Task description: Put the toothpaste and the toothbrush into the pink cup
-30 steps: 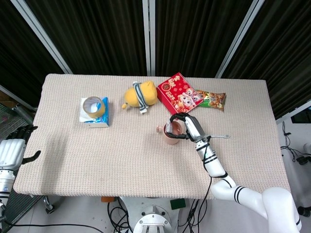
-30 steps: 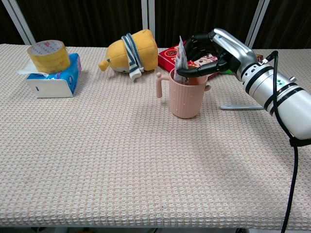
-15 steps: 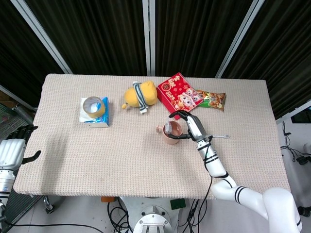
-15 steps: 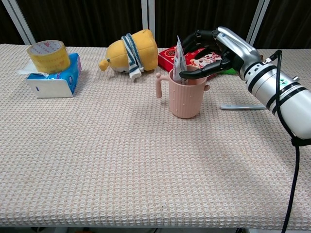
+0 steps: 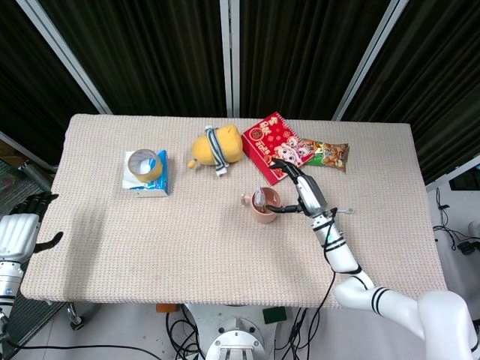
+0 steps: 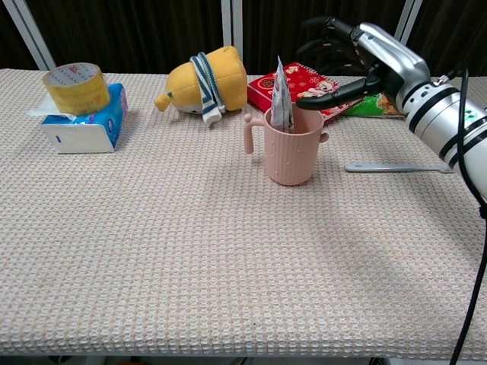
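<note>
Toothpaste (image 6: 279, 95): already standing in the pink cup (image 6: 292, 152), its crimped end poking above the rim and leaning a little to frame left.

Pink cup, place: centre of the head view, slightly right; handle points to frame left.

My right hand (image 6: 364, 62): fingers spread and holding nothing, hovering above and to the right of the cup's rim, apart from both cup and tube.

My left hand (image 5: 21, 231): at the far lower-left edge of the head view, off the table, well apart from everything. It holds nothing, and its fingers look loosely parted (small in frame, so I say this with some caution).

Toothbrush (image 6: 392, 167): flat on the cloth, right of the cup and lower in the chest frame than my right hand. Its long axis runs left to right across the picture, one end pointing toward the cup.

What the next move turns on: the toothbrush lies below my right palm and a touch to the right, so the right hand is plainly the nearer one. I judge I should drop down and close across its thin width.

Edges and room: bare cloth around the toothbrush. The red packet (image 6: 303, 85) and green snack bag (image 5: 327, 154) sit behind it toward the top of the frame. The table's right edge is farther off.
</note>
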Action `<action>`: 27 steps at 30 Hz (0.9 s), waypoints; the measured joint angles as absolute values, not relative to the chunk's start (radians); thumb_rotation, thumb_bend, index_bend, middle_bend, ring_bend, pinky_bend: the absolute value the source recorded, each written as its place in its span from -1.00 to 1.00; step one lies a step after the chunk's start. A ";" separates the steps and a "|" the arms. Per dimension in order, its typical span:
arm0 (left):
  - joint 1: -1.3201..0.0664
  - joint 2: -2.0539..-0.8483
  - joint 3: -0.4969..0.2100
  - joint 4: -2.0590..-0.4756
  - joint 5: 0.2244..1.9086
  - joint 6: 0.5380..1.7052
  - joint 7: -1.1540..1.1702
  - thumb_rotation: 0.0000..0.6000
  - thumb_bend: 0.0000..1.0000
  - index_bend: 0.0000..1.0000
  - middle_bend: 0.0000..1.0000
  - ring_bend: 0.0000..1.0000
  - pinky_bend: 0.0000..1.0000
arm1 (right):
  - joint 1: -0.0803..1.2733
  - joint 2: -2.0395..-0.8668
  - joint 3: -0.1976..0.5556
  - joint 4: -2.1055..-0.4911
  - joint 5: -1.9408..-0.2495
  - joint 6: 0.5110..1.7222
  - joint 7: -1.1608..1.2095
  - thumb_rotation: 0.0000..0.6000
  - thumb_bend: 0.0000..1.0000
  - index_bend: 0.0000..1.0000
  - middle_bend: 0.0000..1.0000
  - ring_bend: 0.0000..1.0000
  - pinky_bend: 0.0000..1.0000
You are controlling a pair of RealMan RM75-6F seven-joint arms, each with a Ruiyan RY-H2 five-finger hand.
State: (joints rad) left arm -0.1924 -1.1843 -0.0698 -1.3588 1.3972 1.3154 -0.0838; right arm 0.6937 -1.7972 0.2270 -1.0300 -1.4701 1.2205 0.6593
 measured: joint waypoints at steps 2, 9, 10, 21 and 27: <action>-0.192 -1.183 -0.070 -1.361 1.397 1.316 -0.083 1.00 -0.60 -0.66 -0.74 -0.76 -0.50 | 0.687 -1.763 0.226 -1.059 -1.483 1.244 0.644 1.00 -0.96 -0.77 -0.58 -0.77 -0.48; -0.195 -1.192 -0.067 -1.352 1.395 1.304 -0.089 1.00 -0.60 -0.66 -0.74 -0.76 -0.50 | 0.659 -1.661 0.207 -1.135 -1.494 1.259 0.369 1.00 -0.66 -0.93 -0.63 -0.80 -0.63; -0.196 -1.193 -0.067 -1.350 1.396 1.302 -0.090 1.00 -0.60 -0.66 -0.74 -0.76 -0.50 | 0.654 -1.645 0.203 -1.151 -1.488 1.255 0.304 1.00 -0.65 -0.90 -0.63 -0.81 -0.65; -0.211 -1.202 -0.065 -1.342 1.411 1.291 -0.098 1.00 -0.60 -0.66 -0.74 -0.76 -0.50 | 0.607 -1.462 0.157 -1.439 -1.109 1.093 -0.569 1.00 -0.20 -0.42 -0.42 -0.72 -0.72; -0.206 -1.208 -0.062 -1.328 1.407 1.293 -0.111 1.00 -0.60 -0.66 -0.74 -0.76 -0.50 | 0.620 -1.462 0.136 -1.451 -0.896 0.966 -0.694 1.00 -0.11 -0.30 -0.39 -0.71 -0.72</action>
State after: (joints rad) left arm -0.2058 -1.2076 -0.0620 -1.3276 1.4069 1.2927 -0.1114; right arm 0.6201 -1.4624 0.1355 -1.4513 -0.8957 0.9664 -0.6937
